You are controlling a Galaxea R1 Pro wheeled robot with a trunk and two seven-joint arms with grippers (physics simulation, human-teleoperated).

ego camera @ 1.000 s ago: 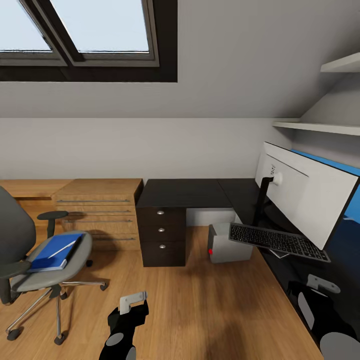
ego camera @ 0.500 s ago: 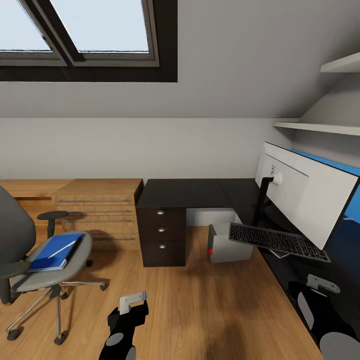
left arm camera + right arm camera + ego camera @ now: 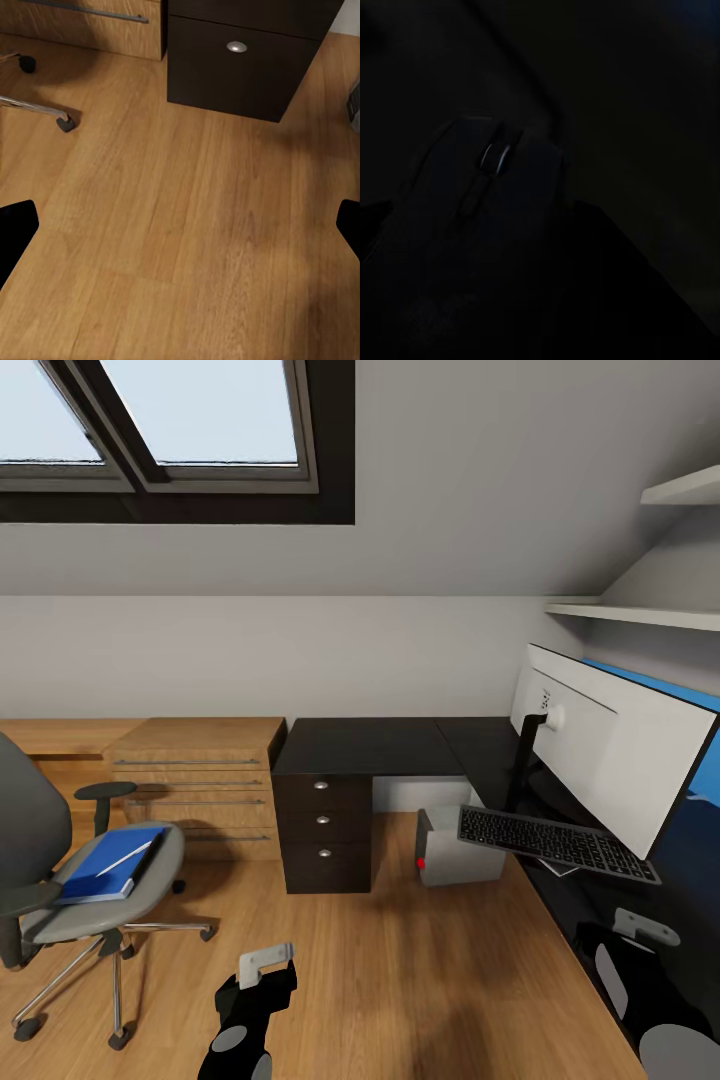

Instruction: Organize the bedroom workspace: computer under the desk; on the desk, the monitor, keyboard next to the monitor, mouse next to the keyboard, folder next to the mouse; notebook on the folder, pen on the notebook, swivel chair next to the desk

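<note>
The grey swivel chair (image 3: 120,905) stands on the floor at the left. On its seat lies a blue stack (image 3: 105,868) with a white pen (image 3: 126,855) on top; I cannot tell folder from notebook. The white monitor (image 3: 610,755) stands on the black L-shaped desk (image 3: 370,745) at the right. The keyboard (image 3: 555,842) juts out past the desk's edge, tilted. The grey computer (image 3: 455,855) sits on the floor under the desk. My left gripper (image 3: 268,963) hangs open over the floor. My right gripper (image 3: 645,930) is low over the desk, closed around the dark mouse (image 3: 487,210).
A black drawer unit (image 3: 325,820) holds up the desk's left end, with a wooden chest of drawers (image 3: 195,780) beside it. Wall shelves (image 3: 640,615) hang above the monitor. Wooden floor (image 3: 180,240) stretches between the chair and the desk; a chair caster (image 3: 66,124) is nearby.
</note>
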